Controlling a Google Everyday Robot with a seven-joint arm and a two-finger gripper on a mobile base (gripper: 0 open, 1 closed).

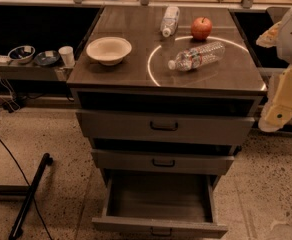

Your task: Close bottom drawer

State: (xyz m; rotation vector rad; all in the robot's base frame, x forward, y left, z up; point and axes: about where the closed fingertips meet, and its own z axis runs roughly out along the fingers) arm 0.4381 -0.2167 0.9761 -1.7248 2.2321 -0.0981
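Observation:
The bottom drawer [158,227] is the lowest of three grey-beige drawers in the cabinet [163,84]. It is pulled far out toward me, and its inside looks empty. Its low front panel and small dark pull handle [161,232] sit at the bottom edge of the camera view. My arm and gripper [281,106] show as white and cream parts at the right edge, beside the cabinet's top right corner. They are well above the bottom drawer, off to its right, and touch nothing.
The top drawer [163,126] and the middle drawer [163,161] stand slightly forward. On the cabinet top are a bowl [109,49], an apple [201,28] and two plastic bottles [196,56] [170,20]. A black pole [31,194] and cables lie on the floor at left.

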